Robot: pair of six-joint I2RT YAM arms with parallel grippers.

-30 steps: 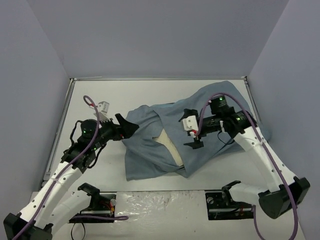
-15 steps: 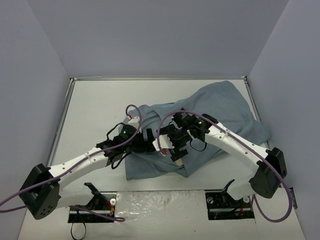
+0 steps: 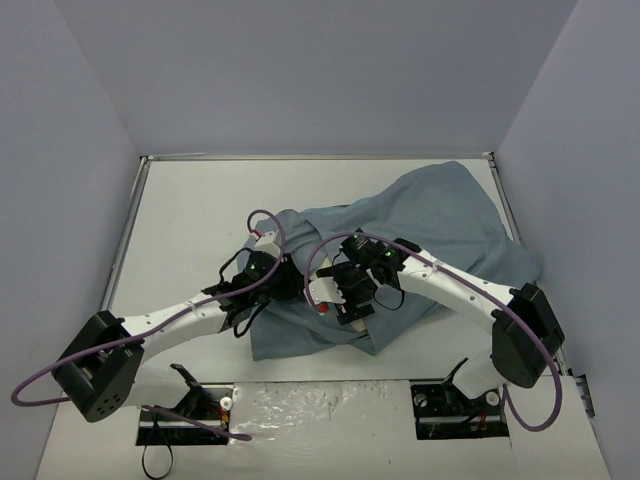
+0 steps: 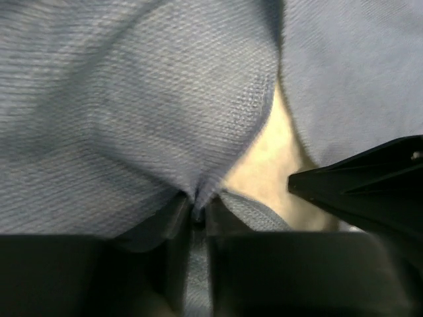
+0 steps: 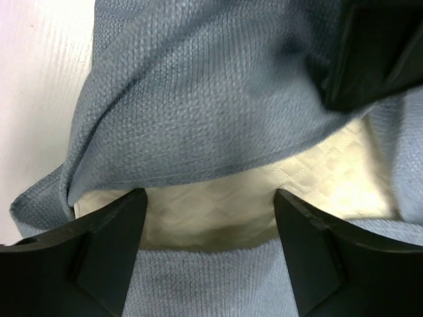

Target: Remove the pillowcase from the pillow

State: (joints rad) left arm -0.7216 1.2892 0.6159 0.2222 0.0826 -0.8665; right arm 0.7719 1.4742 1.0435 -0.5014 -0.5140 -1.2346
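Left wrist view shows my left fingers (image 4: 175,228) pinched tight on a fold of the grey-blue pillowcase (image 4: 132,99), beside its opening. My right fingers (image 5: 109,244) stand wide apart, gripping nothing, straddling the cream pillow (image 5: 211,198) exposed in that opening. The bundle lies right of centre on the surface (image 3: 190,210).

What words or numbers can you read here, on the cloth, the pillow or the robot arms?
No text can be read in any view.
The pillowcase: plain grey-blue cloth, no print showing.
The pillow: cream quilted pattern only, no label showing.
The white and red bit on the right arm: too small to tell if it carries text.
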